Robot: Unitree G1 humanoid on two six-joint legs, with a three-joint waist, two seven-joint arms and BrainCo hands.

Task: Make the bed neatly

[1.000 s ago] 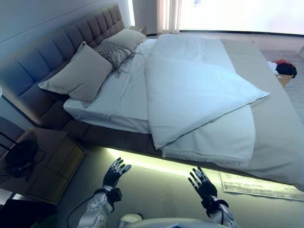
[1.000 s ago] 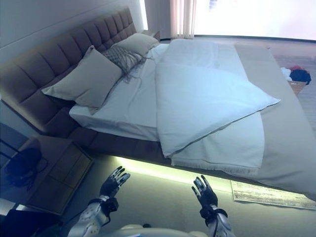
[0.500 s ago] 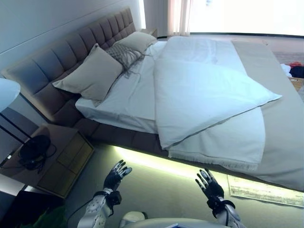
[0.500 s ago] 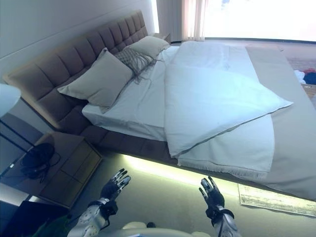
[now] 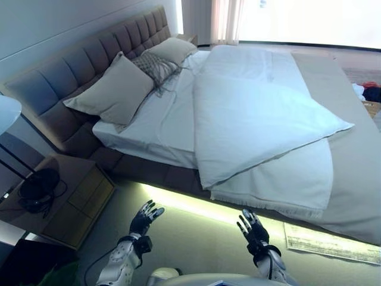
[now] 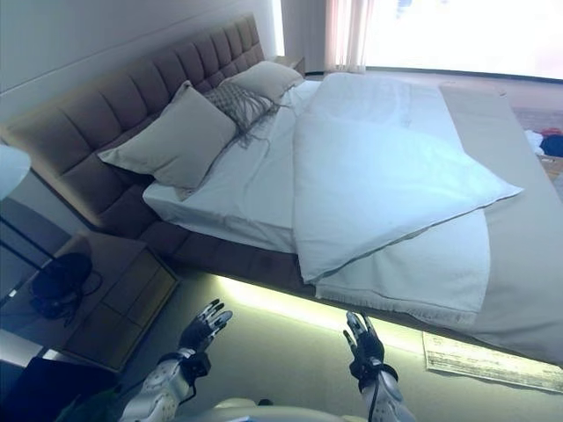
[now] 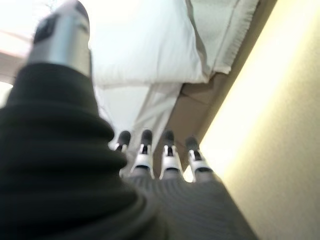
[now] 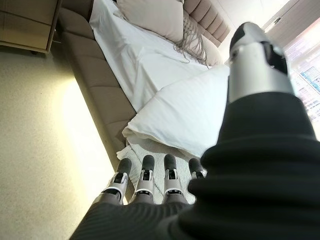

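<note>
A bed (image 5: 149, 170) with a tufted headboard (image 5: 77, 65) lies ahead. A white duvet (image 5: 256, 119) is folded back on itself, its corner hanging over the near side above a fringed white blanket (image 5: 286, 185). A beige spread (image 5: 351, 161) covers the foot end. The bare white sheet (image 5: 161, 119) shows near the pillows. A large beige pillow (image 5: 110, 89), a grey knitted cushion (image 5: 152, 64) and another pillow (image 5: 172, 49) lean at the head. My left hand (image 5: 144, 218) and right hand (image 5: 253, 228) are open and empty, low above the floor before the bed.
A wooden nightstand (image 5: 65, 202) with a black lamp base (image 5: 37, 187) stands at the left of the bed. A light strip glows under the bed frame (image 5: 196, 205). A patterned rug (image 5: 330, 243) lies on the floor at the right. Clothes (image 5: 370, 92) lie by the far side.
The camera has shifted, so the whole scene moved a little. My right hand has come slightly inward. The bedding has not moved.
</note>
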